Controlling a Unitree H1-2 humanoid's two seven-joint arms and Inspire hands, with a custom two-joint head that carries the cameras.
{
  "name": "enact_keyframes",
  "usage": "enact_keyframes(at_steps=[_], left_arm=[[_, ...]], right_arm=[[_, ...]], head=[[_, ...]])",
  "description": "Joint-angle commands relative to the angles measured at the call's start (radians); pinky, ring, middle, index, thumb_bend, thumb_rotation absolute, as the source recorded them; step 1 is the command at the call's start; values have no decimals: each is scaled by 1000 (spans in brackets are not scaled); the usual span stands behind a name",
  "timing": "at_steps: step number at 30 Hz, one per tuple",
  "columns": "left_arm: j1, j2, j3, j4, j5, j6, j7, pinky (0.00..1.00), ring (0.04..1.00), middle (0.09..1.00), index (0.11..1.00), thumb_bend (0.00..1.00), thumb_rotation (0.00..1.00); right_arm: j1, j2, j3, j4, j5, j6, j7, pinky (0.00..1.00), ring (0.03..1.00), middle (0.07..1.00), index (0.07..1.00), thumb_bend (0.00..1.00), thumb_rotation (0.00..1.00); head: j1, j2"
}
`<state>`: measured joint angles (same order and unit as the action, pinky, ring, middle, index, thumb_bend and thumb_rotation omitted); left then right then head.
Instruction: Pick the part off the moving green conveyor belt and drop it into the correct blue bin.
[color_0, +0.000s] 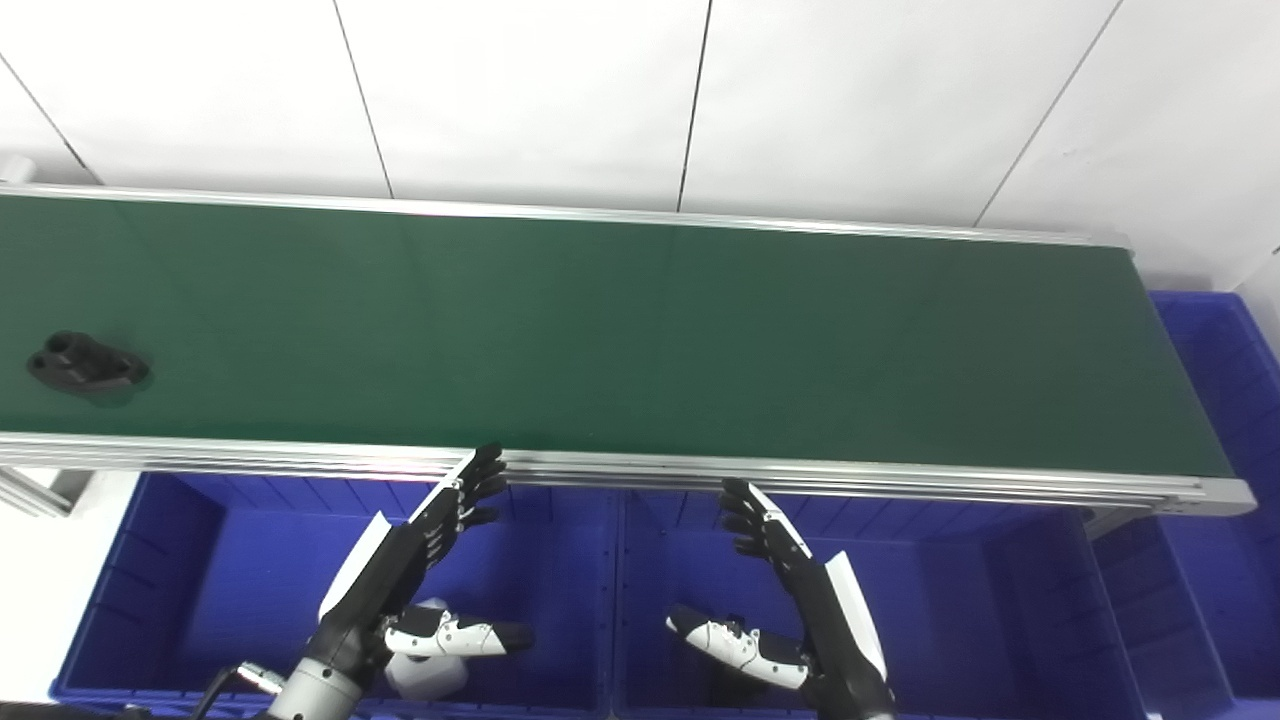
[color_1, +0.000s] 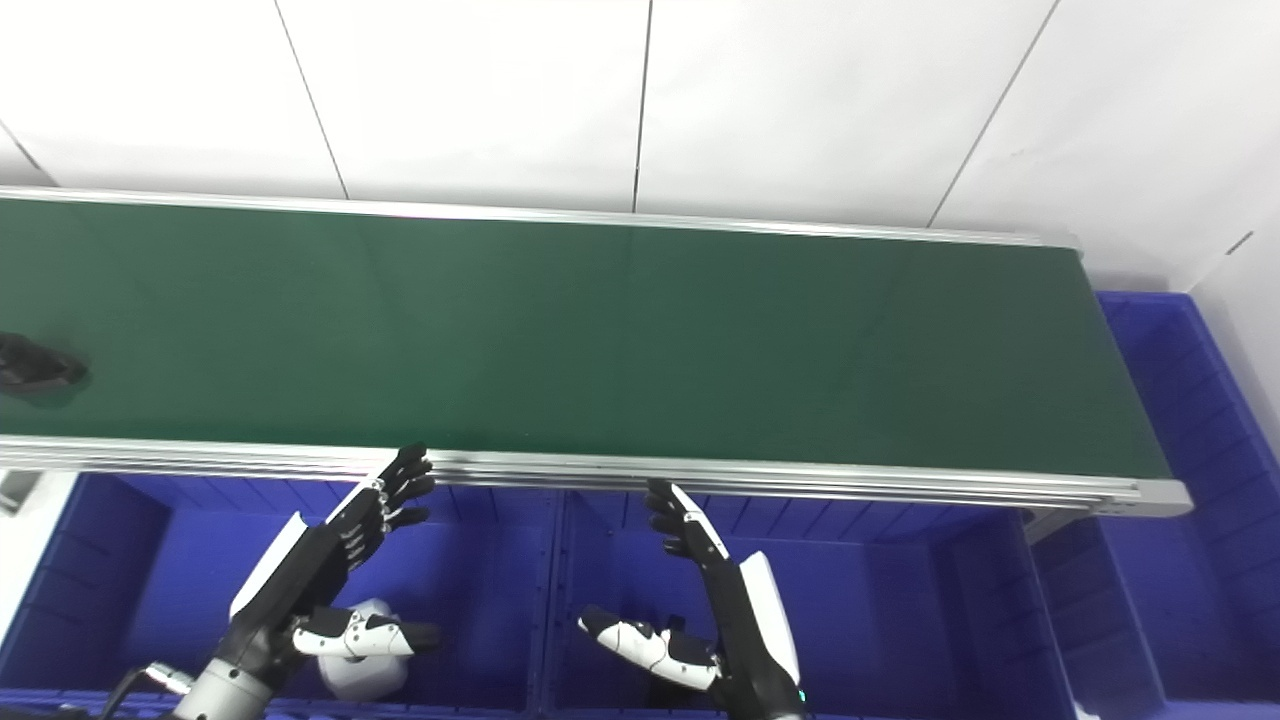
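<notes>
black part (color_0: 87, 363) lies on the green conveyor belt (color_0: 640, 340) at its far left end, well apart from both hands. left hand (color_0: 415, 560) hovers over the left blue bin (color_0: 200, 560), fingers (color_0: 478, 480) spread wide, tips near the belt's aluminium rail (color_0: 800, 468), holding nothing. right hand (color_0: 790, 590) hovers over the middle blue bin (color_0: 950, 600), fingers likewise wide and empty. a white object (color_0: 428, 675) sits in the left bin under the left hand. another blue bin (color_0: 1225, 420) stands past the belt's right end.
</notes>
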<state>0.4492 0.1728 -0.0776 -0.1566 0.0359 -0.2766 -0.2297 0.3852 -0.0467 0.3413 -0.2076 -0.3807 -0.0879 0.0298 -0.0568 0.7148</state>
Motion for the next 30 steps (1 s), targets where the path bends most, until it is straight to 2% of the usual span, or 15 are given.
enact_keyframes(at_steps=[1, 26, 30], left_arm=[[-3, 10, 4, -16, -8, -39, 11, 860, 925, 955, 959, 707, 271], [-2, 12, 2, -23, -1, -35, 9, 857, 923, 953, 958, 704, 277], [0, 13, 2, -29, 7, -25, 11, 833, 919, 950, 954, 709, 295]], right_arm=[[-4, 7, 5, -27, 1, -31, -5, 799, 843, 867, 905, 727, 355], [-3, 8, 6, -38, 0, -15, 0, 798, 843, 867, 907, 726, 343], [-2, 7, 7, -40, -9, -10, 0, 803, 846, 868, 907, 725, 350]], head=[[1, 2], [2, -1], [7, -2]])
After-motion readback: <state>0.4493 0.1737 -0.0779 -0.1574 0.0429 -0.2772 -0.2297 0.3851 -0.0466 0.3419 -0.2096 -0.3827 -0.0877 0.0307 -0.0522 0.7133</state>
